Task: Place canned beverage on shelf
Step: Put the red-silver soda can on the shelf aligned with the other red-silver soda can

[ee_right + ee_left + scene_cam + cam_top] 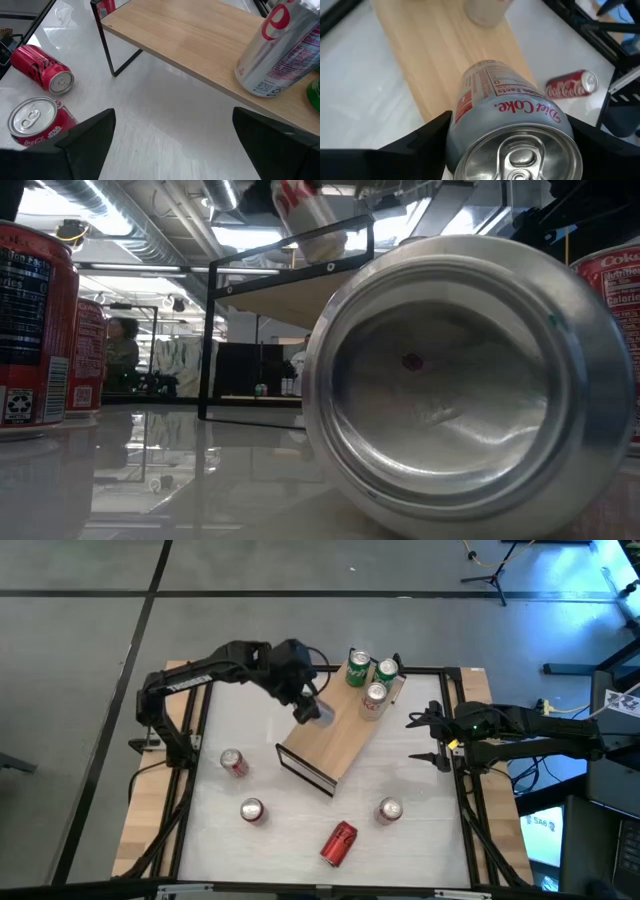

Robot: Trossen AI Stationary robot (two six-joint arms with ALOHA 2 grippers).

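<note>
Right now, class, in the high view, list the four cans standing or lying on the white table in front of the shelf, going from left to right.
Upright red can with silver top → second upright red can → red can lying on its side → third upright red can.

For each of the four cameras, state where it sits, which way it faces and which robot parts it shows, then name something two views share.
High: overhead, straight down on the table; both arms, shelf, left pincer over it.
Low: table height, facing the room; a tipped red can's base fills it, both pincers at the top.
Left wrist: above the shelf, looking down past its fingers gripping a Diet Coke can.
Right wrist: beside the shelf, looking along the table; open right pincer.
Shared: the tipped red can shows in every view but the left wrist.
</note>
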